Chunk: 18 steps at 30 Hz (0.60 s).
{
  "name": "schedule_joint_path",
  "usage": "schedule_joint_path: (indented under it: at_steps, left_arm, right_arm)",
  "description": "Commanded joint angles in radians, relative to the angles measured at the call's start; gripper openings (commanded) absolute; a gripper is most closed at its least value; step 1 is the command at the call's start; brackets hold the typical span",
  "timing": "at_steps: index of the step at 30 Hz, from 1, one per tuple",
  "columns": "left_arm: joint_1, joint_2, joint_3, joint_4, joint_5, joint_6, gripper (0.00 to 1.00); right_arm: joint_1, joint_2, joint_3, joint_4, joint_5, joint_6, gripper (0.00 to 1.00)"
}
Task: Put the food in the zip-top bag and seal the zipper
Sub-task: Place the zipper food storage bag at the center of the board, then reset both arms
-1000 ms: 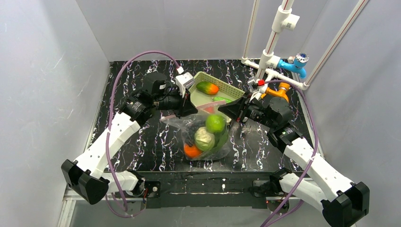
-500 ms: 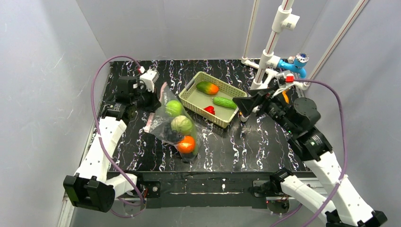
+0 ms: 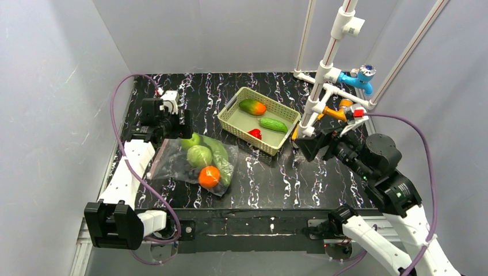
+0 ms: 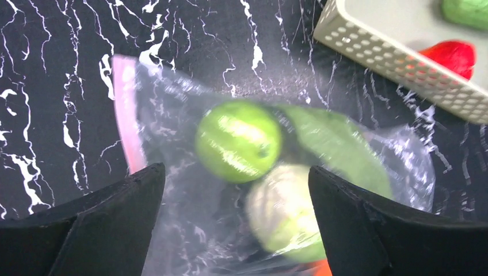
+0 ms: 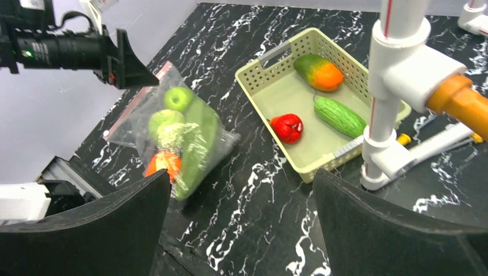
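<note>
The zip-top bag (image 3: 190, 164) lies flat on the black marble table left of centre, its pink zipper (image 3: 156, 159) at the left end. Inside are a green apple (image 4: 237, 141), pale cabbage (image 4: 282, 210), an orange (image 3: 209, 176) and big green leaves (image 5: 198, 138). A mango (image 3: 252, 107), cucumber (image 3: 273, 124) and small red piece (image 3: 255, 134) rest in the cream basket (image 3: 230, 121). My left gripper (image 3: 183, 127) hovers open over the bag's far end, holding nothing. My right gripper (image 3: 300, 145) stands open, right of the basket, empty.
A white pipe stand (image 3: 322, 80) with blue (image 3: 359, 77) and orange (image 3: 339, 109) fittings rises at the back right, close to my right gripper. A pen-like tool (image 5: 437, 144) lies at its foot. Grey walls enclose the table.
The left gripper carried the bag leftward, then opened and let it drop flat. The right gripper opened, released the bag and pulled back to the right.
</note>
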Motion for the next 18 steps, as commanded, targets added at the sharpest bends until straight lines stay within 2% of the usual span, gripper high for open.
schedule_joint_path:
  at_steps: [1, 7, 12, 15, 18]
  left_arm:
    - [0.008, -0.076, 0.121, -0.071, 0.016, -0.152, 0.97]
    - [0.008, -0.289, 0.208, -0.097, 0.169, -0.294, 0.98]
    - [0.008, -0.502, 0.15, 0.04, 0.314, -0.469, 0.98]
    - [0.008, -0.597, 0.123, 0.1, 0.315, -0.55, 0.98]
    - [0.008, -0.659, 0.116, 0.099, 0.287, -0.559, 0.98]
  right_arm:
    - [-0.001, -0.051, 0.048, -0.121, 0.069, -0.041, 0.98]
    - [-0.001, -0.105, 0.11, -0.216, 0.135, -0.012, 0.98]
    - [-0.001, -0.101, 0.247, -0.32, 0.166, -0.022, 0.98]
    - [-0.001, -0.096, 0.329, -0.369, 0.178, -0.037, 0.98]
    - [-0.001, -0.111, 0.369, -0.396, 0.209, -0.042, 0.98]
